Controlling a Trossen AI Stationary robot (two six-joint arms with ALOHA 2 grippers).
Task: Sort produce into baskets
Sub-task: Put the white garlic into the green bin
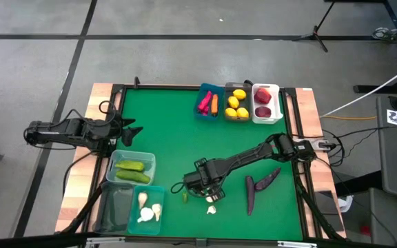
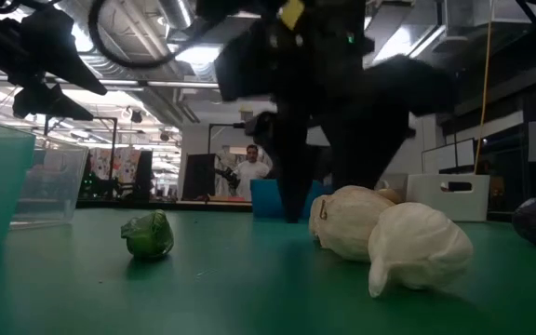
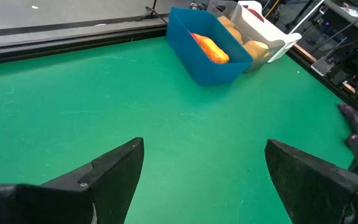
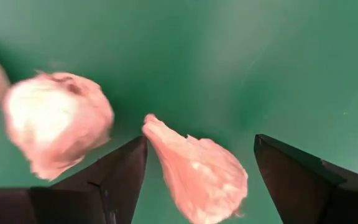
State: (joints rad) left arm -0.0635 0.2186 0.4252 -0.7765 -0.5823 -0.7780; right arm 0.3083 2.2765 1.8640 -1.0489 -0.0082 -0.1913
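Near the table's front edge, right gripper [image 1: 211, 198] jaws wide — straddling a garlic [image 4: 197, 171] bulb.

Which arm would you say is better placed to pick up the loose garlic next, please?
Probably the right: its open gripper hangs directly over the garlic on the mat, while the left gripper waits open by the table's left edge.

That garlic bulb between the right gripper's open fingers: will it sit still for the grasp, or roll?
The garlic bulb is lumpy and tapers to a point, so it would probably wobble rather than roll far. It lies loose on the table, so a push from the right gripper may skid it. It looks light.
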